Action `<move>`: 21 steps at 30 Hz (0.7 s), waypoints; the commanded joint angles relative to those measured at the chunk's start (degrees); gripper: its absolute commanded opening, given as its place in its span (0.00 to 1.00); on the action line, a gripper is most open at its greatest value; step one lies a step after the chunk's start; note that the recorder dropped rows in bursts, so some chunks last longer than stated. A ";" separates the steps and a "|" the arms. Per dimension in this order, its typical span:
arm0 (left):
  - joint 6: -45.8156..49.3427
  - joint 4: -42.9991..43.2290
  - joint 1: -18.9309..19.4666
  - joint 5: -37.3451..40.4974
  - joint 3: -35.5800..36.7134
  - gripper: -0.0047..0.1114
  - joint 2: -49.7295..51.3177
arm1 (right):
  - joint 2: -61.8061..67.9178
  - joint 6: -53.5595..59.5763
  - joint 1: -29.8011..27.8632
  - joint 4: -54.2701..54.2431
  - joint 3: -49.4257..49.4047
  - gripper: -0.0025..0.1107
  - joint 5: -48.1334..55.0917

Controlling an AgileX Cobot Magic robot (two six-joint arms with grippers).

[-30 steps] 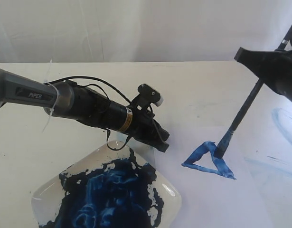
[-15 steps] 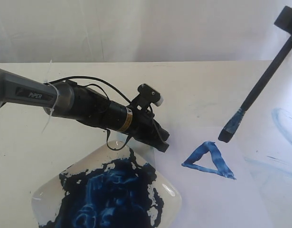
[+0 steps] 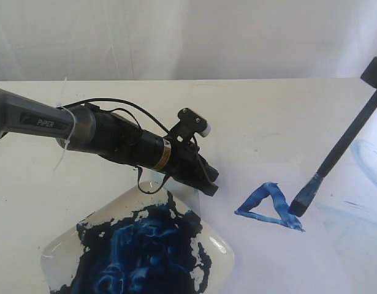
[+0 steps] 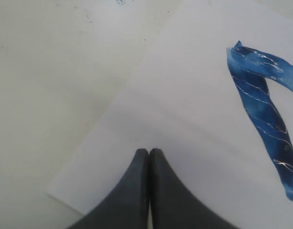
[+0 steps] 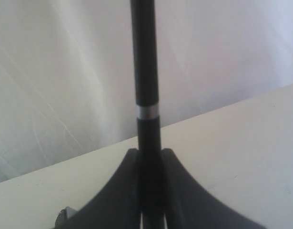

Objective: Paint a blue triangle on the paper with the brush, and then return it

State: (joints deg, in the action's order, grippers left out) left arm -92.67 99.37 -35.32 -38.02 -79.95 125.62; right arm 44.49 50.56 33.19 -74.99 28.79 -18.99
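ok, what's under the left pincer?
Bare white paper, near its edge; the blue triangle lies off to one side. The patch beneath the shut left pincer is covered, so contact can't be confirmed.

grey left arm [image 3: 29, 119], "piper" lettering, black cables, black tool [image 3: 203, 182].

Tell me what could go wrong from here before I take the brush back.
The brush has its bristles at the right side of the blue triangle; a sideways drag could smear the fresh strokes.
The left gripper, shut, has its tips on or just over the paper near its edge; if it pins the sheet, lifting early may let it shift.
A route toward the paint dish crosses the left arm, so a loaded brush might clip it.
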 commanded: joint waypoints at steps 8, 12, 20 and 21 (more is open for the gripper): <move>0.49 0.58 7.26 -5.63 -0.19 0.04 -5.75 | -0.45 0.68 -0.04 0.06 -0.23 0.02 0.88; -15.78 0.58 14.79 -15.87 -0.19 0.04 -13.18 | -0.45 0.68 -0.04 0.06 -0.23 0.02 2.59; -23.45 0.58 27.26 -16.73 -0.08 0.04 -28.10 | -0.45 0.68 -0.04 0.06 -0.23 0.02 4.58; -23.45 0.58 28.30 -17.25 -0.08 0.04 -29.73 | -0.45 0.68 -0.04 0.06 -0.23 0.02 4.69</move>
State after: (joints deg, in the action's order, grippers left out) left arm -115.29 99.49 -9.41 -54.02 -79.95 100.80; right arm 44.49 50.56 33.19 -74.99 28.79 -14.84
